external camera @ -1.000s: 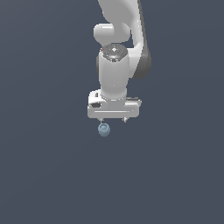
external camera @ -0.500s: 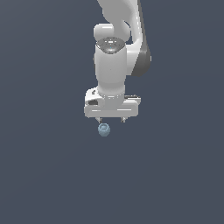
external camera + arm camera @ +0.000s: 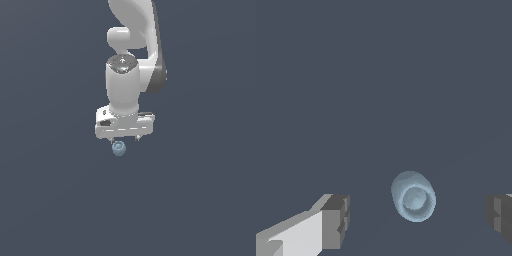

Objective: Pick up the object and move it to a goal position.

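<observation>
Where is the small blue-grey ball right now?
In the exterior view the ball sits just under the open gripper; the wrist view shows it between the fingers, touching neither.

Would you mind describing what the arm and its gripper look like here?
The arm is glossy white with rounded links and a dark grey joint section. The gripper has a wide, flat white body. Its fingers are white, tipped with blocky grey pads. No cables show.
</observation>
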`<state>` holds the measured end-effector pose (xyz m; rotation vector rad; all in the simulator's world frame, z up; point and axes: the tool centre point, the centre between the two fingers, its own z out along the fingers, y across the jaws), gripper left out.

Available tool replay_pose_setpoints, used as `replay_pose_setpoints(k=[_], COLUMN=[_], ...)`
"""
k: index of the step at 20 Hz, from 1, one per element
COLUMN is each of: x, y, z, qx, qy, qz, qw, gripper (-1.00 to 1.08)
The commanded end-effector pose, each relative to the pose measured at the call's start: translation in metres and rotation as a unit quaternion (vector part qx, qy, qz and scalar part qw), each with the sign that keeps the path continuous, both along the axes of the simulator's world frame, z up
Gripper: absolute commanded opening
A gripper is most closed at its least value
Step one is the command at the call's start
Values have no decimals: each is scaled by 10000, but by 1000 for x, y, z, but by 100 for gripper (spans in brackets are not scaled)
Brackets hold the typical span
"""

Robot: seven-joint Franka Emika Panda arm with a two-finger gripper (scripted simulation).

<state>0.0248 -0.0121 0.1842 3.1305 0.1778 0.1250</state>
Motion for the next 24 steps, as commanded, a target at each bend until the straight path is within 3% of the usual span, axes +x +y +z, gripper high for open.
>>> replay_pose_setpoints(k=[1,13,24], x=[-5,-36,-48], y=[-5,-27,-34], z=[-12,-75,-94], qx=[-22,-78,-73], qy=[49,312,392], qz=[195,1335,1705], qw=[9998,9905,9845], gripper=[100,100,100])
